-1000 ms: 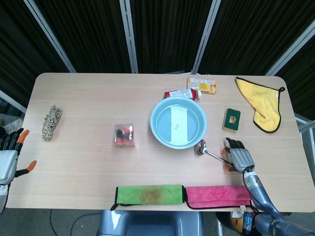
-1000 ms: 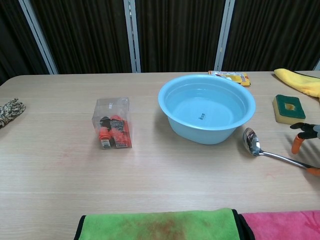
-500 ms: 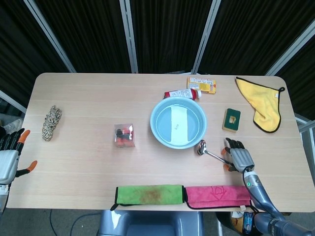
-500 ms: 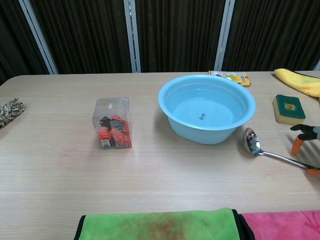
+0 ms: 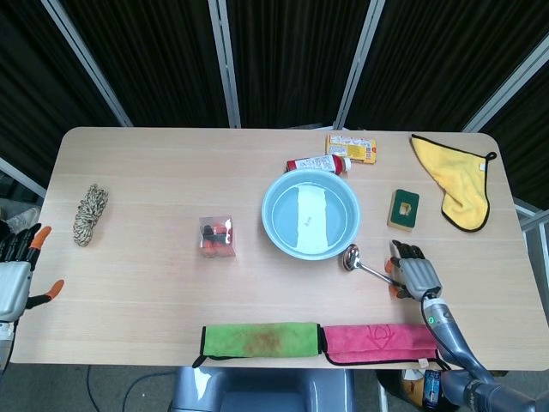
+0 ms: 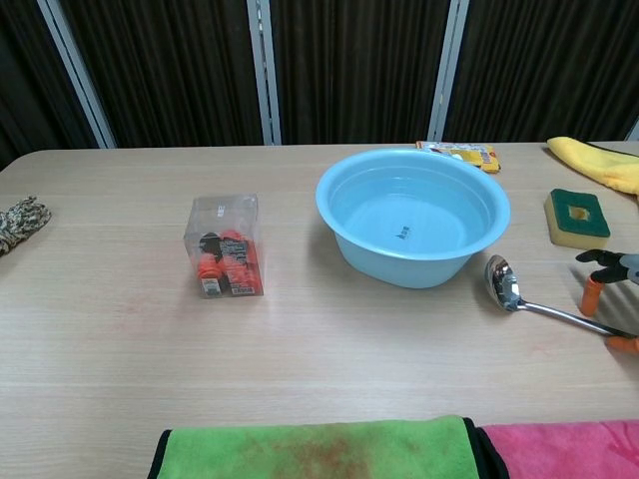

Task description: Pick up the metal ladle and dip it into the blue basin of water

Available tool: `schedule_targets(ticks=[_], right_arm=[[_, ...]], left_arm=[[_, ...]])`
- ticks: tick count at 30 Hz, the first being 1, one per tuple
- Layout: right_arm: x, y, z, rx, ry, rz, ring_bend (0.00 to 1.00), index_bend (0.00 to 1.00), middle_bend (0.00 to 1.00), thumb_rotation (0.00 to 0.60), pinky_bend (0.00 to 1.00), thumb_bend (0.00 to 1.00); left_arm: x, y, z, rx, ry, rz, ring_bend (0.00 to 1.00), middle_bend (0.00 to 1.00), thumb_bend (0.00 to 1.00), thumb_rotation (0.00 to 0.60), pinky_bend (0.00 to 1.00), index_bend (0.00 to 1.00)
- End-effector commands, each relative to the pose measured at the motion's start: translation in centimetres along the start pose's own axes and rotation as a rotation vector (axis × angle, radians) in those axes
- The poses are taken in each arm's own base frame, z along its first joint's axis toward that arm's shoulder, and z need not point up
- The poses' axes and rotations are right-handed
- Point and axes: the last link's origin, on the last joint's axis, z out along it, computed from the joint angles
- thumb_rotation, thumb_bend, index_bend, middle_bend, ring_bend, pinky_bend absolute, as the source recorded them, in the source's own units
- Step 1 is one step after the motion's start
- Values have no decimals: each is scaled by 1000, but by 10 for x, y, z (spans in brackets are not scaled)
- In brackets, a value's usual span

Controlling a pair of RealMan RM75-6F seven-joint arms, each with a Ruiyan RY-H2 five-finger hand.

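The metal ladle lies on the table with its bowl just right of the blue basin and its handle running toward the right edge. The basin holds water. My right hand hovers over the far end of the handle, fingers spread, with the orange fingertips on either side of it; I see no grip on the handle. My left hand rests open beyond the table's left edge, far from the ladle.
A clear box of small parts stands left of the basin. A green-yellow sponge, yellow cloth, tube and packet lie behind. Green towel and pink towel line the front edge; a rope coil lies far left.
My right hand has hardly moved over the ladle handle. The ladle and left hand have not moved.
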Motion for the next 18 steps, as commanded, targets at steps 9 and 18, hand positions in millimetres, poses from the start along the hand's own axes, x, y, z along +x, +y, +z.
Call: schedule_targets(ticks=[9,18], right_arm=[[-2,0,1,-2,0,-9,0,522,0,600,0,307],[2,2,-1,-2,26,-13,0,560,0,600,0,342]], left_arm=[[2,0,-1,-1,6,-4,0,0,239,600,0,0],[3,0,-2,-5,8,-8,0,0,241,600,0,0]])
